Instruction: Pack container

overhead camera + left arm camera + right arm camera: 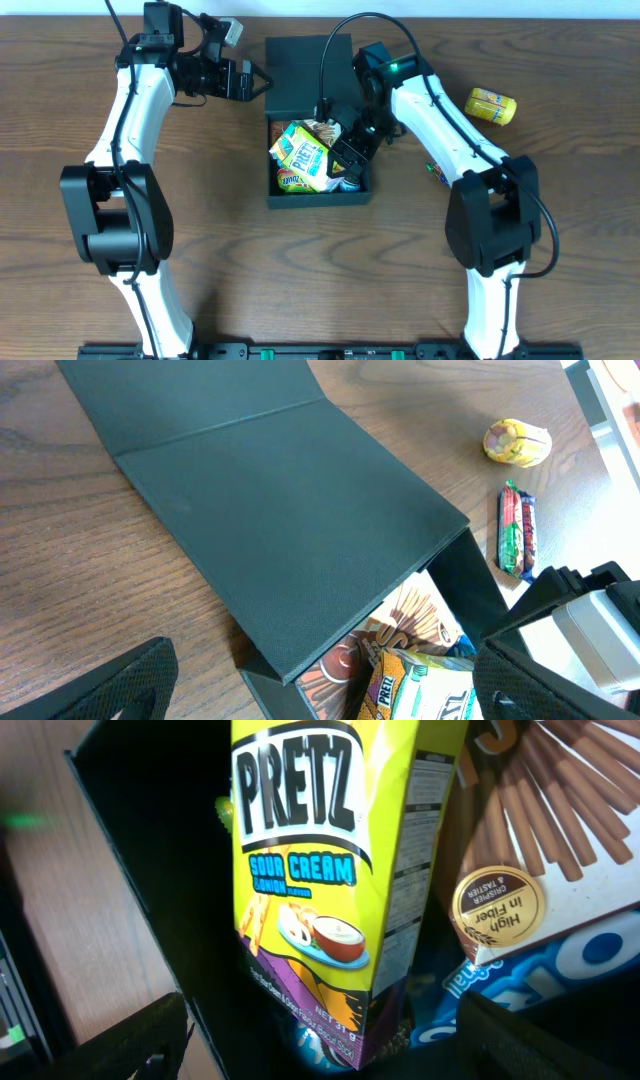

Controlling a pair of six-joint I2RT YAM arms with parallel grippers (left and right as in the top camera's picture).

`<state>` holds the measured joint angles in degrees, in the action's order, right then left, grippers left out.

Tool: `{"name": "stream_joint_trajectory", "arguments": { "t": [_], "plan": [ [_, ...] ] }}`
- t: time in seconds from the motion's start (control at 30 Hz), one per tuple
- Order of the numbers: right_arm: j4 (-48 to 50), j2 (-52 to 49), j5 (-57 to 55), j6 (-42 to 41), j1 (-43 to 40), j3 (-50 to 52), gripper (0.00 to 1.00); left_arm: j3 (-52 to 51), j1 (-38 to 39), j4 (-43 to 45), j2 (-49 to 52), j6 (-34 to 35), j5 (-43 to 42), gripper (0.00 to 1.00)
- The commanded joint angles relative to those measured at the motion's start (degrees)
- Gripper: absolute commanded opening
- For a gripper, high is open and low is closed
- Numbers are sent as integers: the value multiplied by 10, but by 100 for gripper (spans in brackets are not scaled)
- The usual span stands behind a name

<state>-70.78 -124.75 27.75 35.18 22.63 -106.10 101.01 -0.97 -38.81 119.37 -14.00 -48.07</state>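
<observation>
The container (pixel 318 192) is a dark box at the table's middle, its flap lid (pixel 305 70) lying open behind it. Inside are a yellow Pretz box (pixel 303 155), a brown stick-biscuit box (pixel 322 130) and a blue pack. My left gripper (pixel 262 80) stands open at the lid's left edge; in the left wrist view the lid (pixel 290 510) has its near corner between the wide fingers (pixel 110 685). My right gripper (pixel 350 152) hangs open over the container's right side. In the right wrist view its fingers (pixel 560 1040) flank the Pretz box (pixel 320 850) without touching it.
A yellow snack packet (pixel 491 105) and a small wrapped bar (pixel 436 172) lie on the wooden table right of the container; the left wrist view shows the yellow packet (pixel 517 442) and the bar (pixel 516 530) too. A blue Oreo pack (pixel 560 970) sits under the brown box (pixel 540 830).
</observation>
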Motion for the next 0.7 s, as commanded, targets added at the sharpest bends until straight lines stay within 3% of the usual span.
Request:
{"name": "stream_joint_trajectory", "arguments": {
  "t": [0.0,0.67],
  "plan": [
    [3,9,-10,5,3,10,85,18,0,-2,-10,-13,-11,95],
    [-3,-16,25,5,15,16,78,18,0,-2,-10,-13,-11,96]
  ]
}}
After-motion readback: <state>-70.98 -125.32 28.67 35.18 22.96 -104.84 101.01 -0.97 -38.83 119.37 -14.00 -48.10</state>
